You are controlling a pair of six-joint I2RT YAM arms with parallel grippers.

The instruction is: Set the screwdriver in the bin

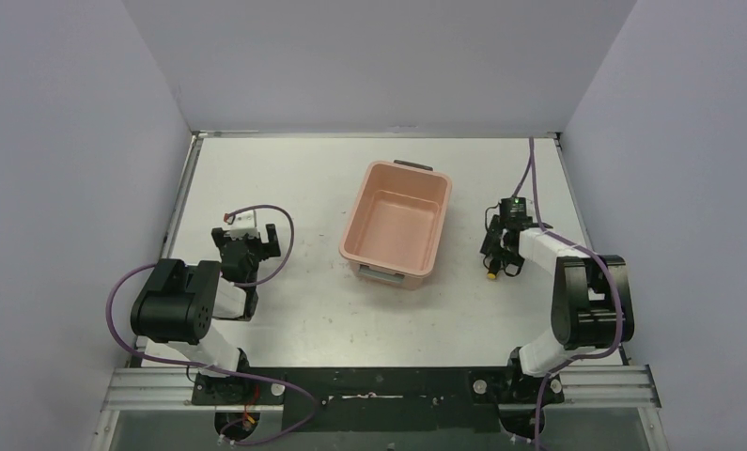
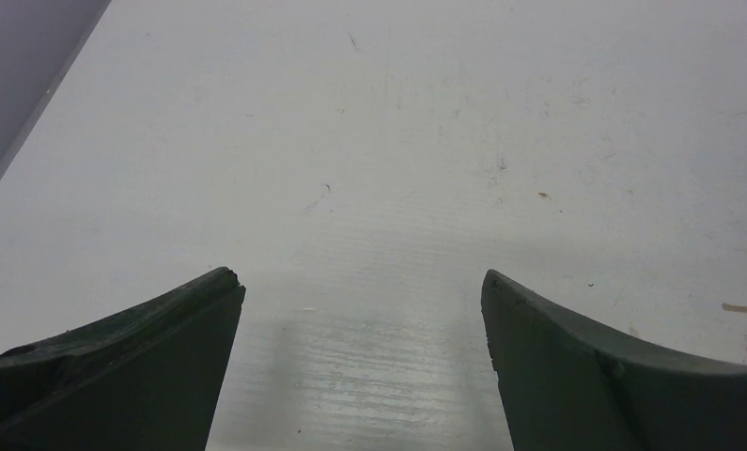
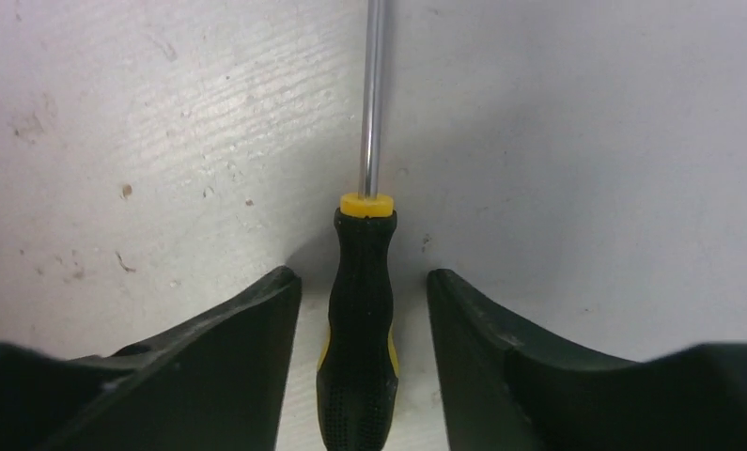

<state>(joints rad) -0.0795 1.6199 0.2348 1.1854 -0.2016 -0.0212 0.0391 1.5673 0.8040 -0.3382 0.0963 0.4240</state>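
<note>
Right wrist shows the right tool [image 3: 362, 274] low over the table [image 3: 585, 141], spread open astride the screwdriver [image 3: 360, 338].

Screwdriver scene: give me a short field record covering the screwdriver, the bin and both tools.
screwdriver: lying on the table, shaft pointing away from the right wrist camera
right tool: open, straddling the handle, a gap on each side
left tool: open, empty, over bare table
bin: empty, between the two arms
task state: screwdriver not gripped, not in the bin
</note>
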